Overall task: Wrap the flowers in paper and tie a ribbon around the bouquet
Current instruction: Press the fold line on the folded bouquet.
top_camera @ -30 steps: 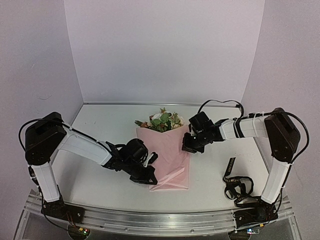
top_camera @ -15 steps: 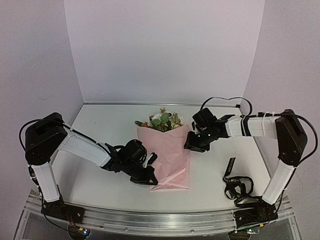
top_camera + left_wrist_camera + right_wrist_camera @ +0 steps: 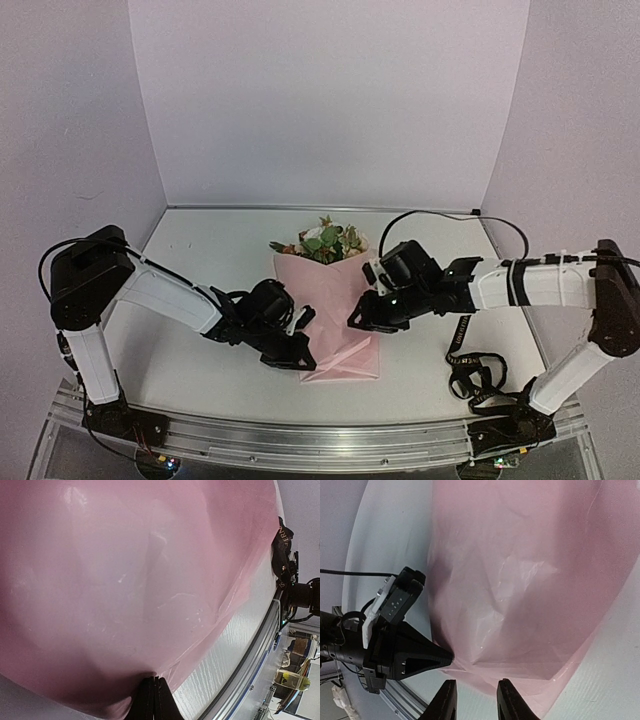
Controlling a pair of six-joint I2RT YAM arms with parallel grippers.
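The left tool (image 3: 297, 352) was closed, its two fingers (image 3: 150, 700) pressed together on a fold at the near corner of the paper (image 3: 335, 300). From those tips the pink sheet spread away ahead of the tool and filled nearly the whole left wrist view, smooth but for a few shallow creases. The sheet lay on the white counter (image 3: 200, 250), folded over into a long packet.

The right tool (image 3: 357, 318) had its fingers (image 3: 446, 702) apart with nothing between them. It hung over the paper's right edge, pointing across the sheet toward the left tool. In the right wrist view the paper's lower edge lay just beyond the parted fingertips, and the left tool's dark pointed tip met the corner of the paper off to their left. Whether the right tool's fingertips touched the sheet could not be told.

The flowers (image 3: 325, 242) showed at the end of the paper farthest from the left tool, as pale and rust-coloured heads with green leaves poking out past the sheet's top edge. Their stems were hidden inside the wrap.

The ribbon (image 3: 470, 375) lay loose on the counter on the outer side of the right tool, back behind its wrist and close to the right arm's base. One end was stretched out straight and the rest lay in a tangle. It was well apart from the paper and touched neither tool.
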